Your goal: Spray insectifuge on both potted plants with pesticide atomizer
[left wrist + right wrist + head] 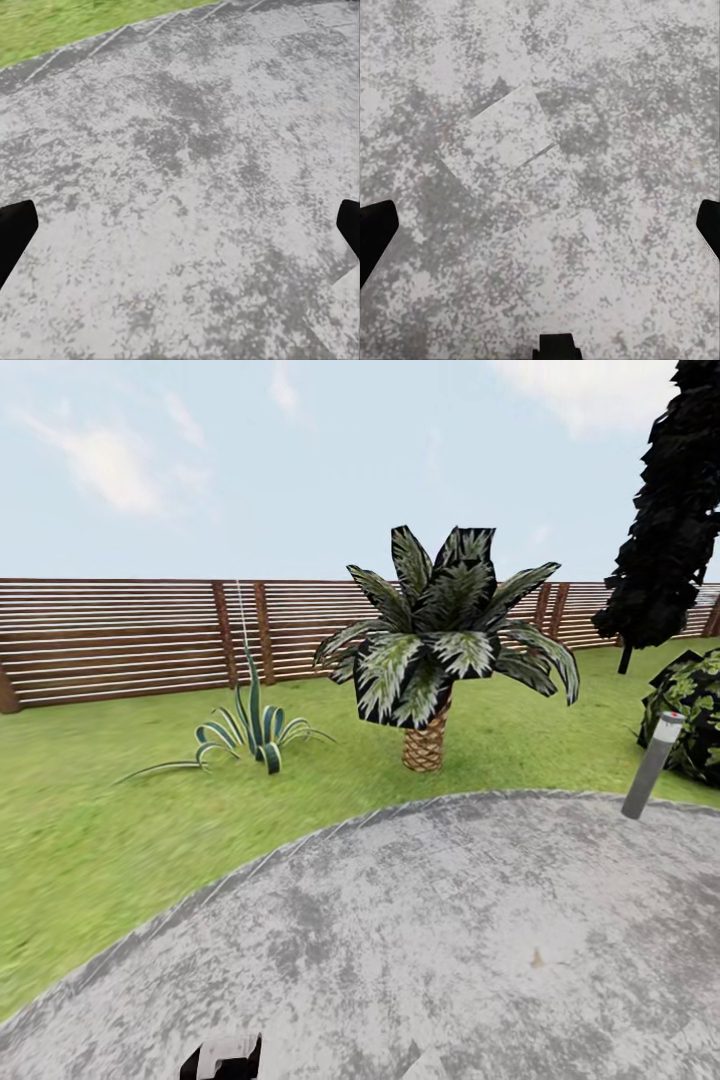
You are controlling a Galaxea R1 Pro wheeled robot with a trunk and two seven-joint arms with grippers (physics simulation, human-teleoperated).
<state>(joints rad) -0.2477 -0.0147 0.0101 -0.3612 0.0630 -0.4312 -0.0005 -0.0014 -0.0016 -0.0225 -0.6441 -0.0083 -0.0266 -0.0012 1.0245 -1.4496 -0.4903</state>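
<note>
Where mottled grey round patio [480,920] ends: lawn [90,830], slatted wooden fence [120,640].

I note a scaly-trunked palm [440,645] on the grass, a striped spiky plant [250,735] beside it, a tilted grey post [652,765] — and a dark tree [670,520] beyond.

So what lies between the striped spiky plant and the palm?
Only bare lawn in the head view, between the spiky plant and the palm.
</note>
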